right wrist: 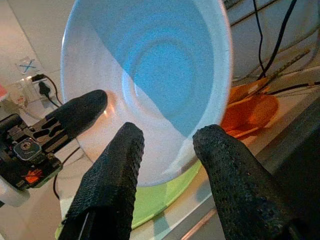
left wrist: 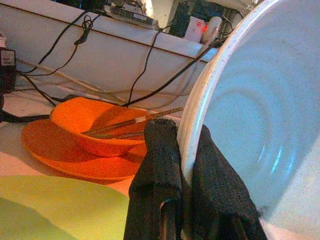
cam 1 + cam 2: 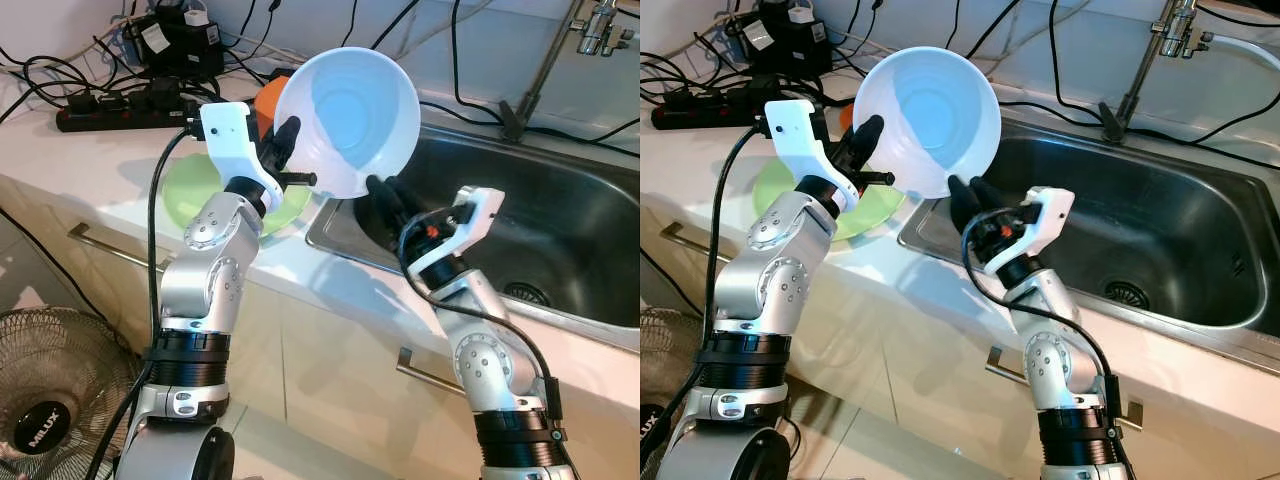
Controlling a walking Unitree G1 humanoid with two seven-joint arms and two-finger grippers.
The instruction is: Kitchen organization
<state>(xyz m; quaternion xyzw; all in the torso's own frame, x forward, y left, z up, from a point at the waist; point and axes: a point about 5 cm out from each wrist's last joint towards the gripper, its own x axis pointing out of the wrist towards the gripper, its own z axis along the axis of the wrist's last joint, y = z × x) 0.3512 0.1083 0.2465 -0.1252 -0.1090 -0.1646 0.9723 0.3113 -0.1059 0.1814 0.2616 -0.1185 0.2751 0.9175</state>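
Observation:
A pale blue-white bowl (image 3: 350, 105) hangs tilted on its side above the counter, its hollow facing me. My left gripper (image 3: 285, 150) is shut on the bowl's rim; in the left wrist view the two fingers (image 2: 160, 160) pinch the rim of the bowl (image 2: 260, 125). My right gripper (image 3: 385, 190) is open just under the bowl's lower edge, above the left rim of the sink (image 3: 560, 230). In the right wrist view, the bowl (image 1: 150, 75) sits just beyond its spread fingers (image 1: 120, 165). A light green plate (image 3: 190, 195) lies on the counter below the bowl.
An orange bowl (image 2: 95, 125) holding chopsticks rests on an orange plate (image 2: 60, 155) behind the green one. A power strip (image 3: 110, 110) with many cables lies at the back left. A faucet (image 3: 600, 25) stands behind the sink. A fan (image 3: 50, 400) is on the floor at left.

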